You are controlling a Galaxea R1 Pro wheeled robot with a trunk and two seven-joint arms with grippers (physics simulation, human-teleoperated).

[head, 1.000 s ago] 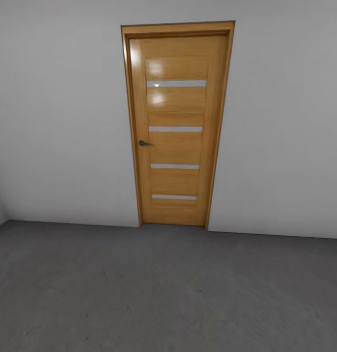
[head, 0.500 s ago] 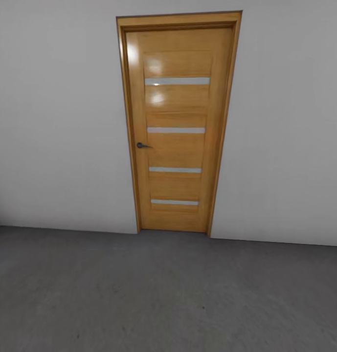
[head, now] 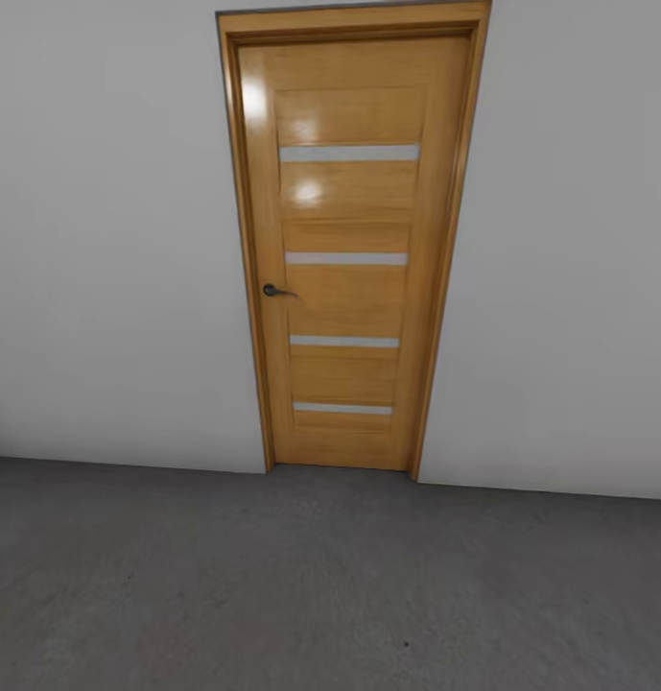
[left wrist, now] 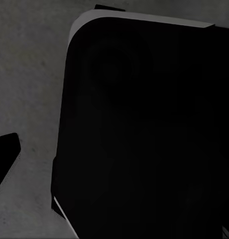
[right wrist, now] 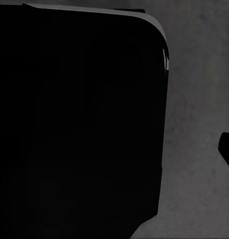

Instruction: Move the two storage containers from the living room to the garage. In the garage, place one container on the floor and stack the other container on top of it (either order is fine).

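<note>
The two storage containers are out of view, and so is the living room. The head view faces a white wall of the garage with a shut light-wood door (head: 347,259) that has a dark handle (head: 273,290) on its left side. Grey mottled concrete floor (head: 320,585) runs from the wall toward me. In the left wrist view a dark fingertip (left wrist: 5,155) pokes in at the frame edge beside a large black rounded part of my own body (left wrist: 144,124). The right wrist view has a similar dark fingertip (right wrist: 227,149) and black body part (right wrist: 79,114) over the concrete.
The door frame (head: 445,288) is set in a plain white wall (head: 109,288) that extends to both sides. The door has several narrow pale glass strips across it. Concrete lies between me and the doorway.
The door has grown larger and its top now touches the picture's upper edge; the left wall corner has slid out of view. The camera has moved closer to the door.
</note>
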